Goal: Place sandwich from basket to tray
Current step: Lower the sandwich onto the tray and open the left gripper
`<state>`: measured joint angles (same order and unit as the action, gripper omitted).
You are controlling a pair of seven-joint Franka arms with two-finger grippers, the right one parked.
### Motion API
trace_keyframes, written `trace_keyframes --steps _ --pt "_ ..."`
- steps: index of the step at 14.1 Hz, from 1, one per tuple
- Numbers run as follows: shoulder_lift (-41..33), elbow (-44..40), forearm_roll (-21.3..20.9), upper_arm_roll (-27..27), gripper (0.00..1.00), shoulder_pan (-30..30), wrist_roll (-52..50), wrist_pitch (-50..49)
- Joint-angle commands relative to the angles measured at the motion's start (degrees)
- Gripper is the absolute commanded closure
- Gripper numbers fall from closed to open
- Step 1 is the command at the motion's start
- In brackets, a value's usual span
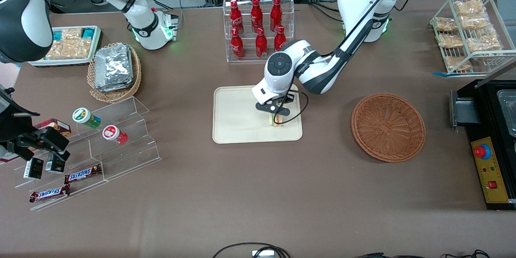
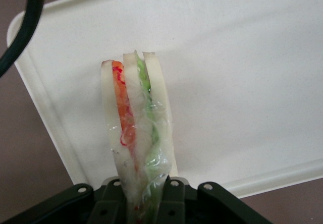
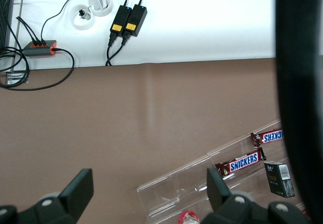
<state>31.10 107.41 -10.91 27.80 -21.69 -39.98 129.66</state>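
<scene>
Over the tray [image 1: 234, 109] now, low above its corner nearest the front camera on the working arm's side: end effector [image 1: 277, 120] clenched on the sandwich [image 2: 136, 118], held edge-up so the filling layers stay together. Looks ready to set down. Basket [image 1: 388, 127] empty, toward the working arm's end of the bench [image 1: 258, 201].

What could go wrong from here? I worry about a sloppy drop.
The gripper holds the sandwich edge-up over the tray, so it may topple on release. It hangs inside the tray's rim and should land fully on it. Its loose plastic wrap could cling to the fingers.
</scene>
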Motion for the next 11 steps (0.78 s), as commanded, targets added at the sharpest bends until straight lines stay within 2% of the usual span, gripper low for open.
trace_keyframes --steps 1,4,6,7,11 --pt "0.98 -0.36 -1.75 -0.55 0.9 -0.98 -2.2 0.16" --pt "2.03 -0.28 -2.44 -0.73 0.73 -1.95 -3.7 0.16" --pt "2.47 -0.36 -3.24 -0.73 0.19 -2.04 -5.01 0.07" --pt "2.56 -0.45 -4.02 -0.73 0.02 -1.95 -5.28 -0.1" --pt "2.13 -0.98 -4.03 -0.64 0.01 -1.43 -5.45 -0.8"
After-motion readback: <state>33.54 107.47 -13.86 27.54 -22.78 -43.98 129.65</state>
